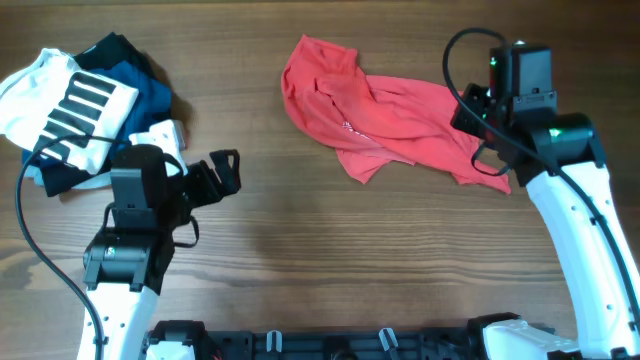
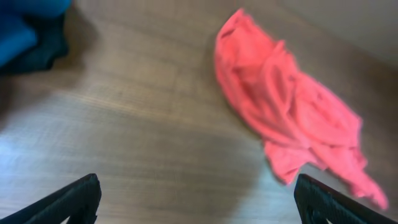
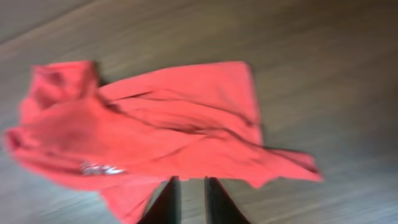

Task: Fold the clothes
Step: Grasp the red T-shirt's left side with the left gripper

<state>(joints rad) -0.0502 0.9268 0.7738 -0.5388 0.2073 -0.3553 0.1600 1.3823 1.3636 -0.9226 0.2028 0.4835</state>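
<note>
The clothes are a red T-shirt lying crumpled on the wooden table, right of centre, with a bit of white print showing. It also fills the upper right of the left wrist view and the middle of the right wrist view. My right gripper hovers at the shirt's right end; its fingers stand a narrow gap apart with only bare wood between them, just short of the shirt's hem. My left gripper is wide open over bare table, well left of the shirt.
A pile of other garments sits at the far left: a white one with black stripes on top of navy and blue ones, the blue also showing in the left wrist view. Black cables loop beside both arms.
</note>
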